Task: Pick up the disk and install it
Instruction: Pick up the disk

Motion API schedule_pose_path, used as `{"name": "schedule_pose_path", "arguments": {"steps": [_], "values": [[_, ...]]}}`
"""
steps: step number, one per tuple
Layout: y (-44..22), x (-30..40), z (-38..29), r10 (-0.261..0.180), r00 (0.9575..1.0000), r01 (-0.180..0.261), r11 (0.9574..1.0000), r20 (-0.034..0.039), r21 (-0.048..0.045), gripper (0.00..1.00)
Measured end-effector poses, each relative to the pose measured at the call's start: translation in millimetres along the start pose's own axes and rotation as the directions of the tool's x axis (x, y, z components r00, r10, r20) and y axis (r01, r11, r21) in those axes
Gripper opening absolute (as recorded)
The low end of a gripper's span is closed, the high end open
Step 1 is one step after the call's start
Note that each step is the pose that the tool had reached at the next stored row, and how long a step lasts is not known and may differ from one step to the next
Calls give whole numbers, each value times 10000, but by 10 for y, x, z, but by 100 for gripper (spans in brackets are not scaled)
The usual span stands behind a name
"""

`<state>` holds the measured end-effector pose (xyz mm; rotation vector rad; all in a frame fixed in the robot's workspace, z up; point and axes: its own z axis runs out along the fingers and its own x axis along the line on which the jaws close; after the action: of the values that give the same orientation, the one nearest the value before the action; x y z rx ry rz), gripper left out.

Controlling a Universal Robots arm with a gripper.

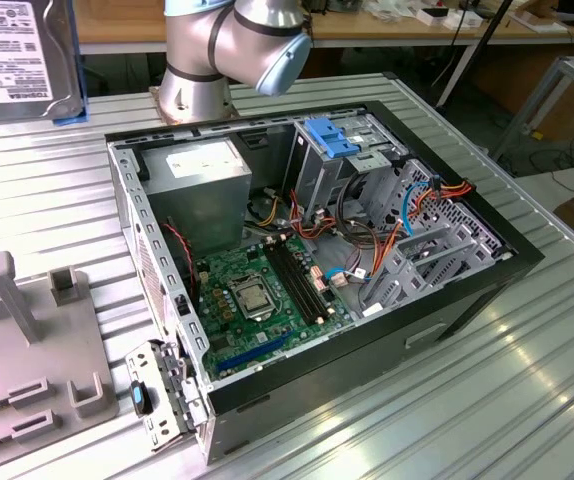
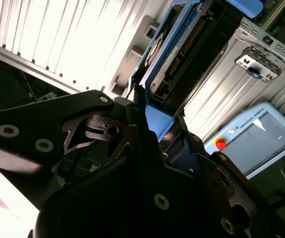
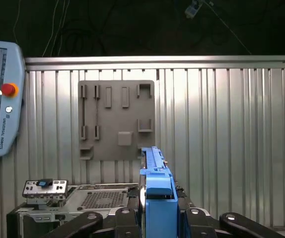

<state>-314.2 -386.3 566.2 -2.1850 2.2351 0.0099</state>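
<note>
The tool [image 3: 156,218] pinches the disk [image 3: 155,183], with the open computer case [image 1: 317,390] and grey fixture plate [image 3: 116,119] beyond.

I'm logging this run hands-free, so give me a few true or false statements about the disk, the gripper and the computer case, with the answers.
1. The gripper is clamped on the disk. True.
2. The disk is seated in the drive cage. False: it is in the gripper, off the computer case, at the exterior view's upper left.
3. The computer case lies open, with its motherboard exposed. True.
4. The grey fixture plate lies inside the case. False: it rests on the ribbed metal table beside the case, at the exterior view's left.
5. The clips atop the drive cage are red. False: they are blue.
</note>
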Motion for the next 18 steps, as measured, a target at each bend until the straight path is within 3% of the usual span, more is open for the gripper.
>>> {"name": "schedule_pose_path", "arguments": {"steps": [7, 11, 16, 18], "values": [[-305, -7, 18, 0, 10000, 0, 10000, -1, -1, 37], [-381, 6, 30, -1, 10000, 1, 10000, 0, 1, 37], [-448, 86, 62, -1, 10000, 1, 10000, -1, 12, 37], [-531, 107, 86, -1, 10000, 1, 10000, 0, 38, 37]]}}
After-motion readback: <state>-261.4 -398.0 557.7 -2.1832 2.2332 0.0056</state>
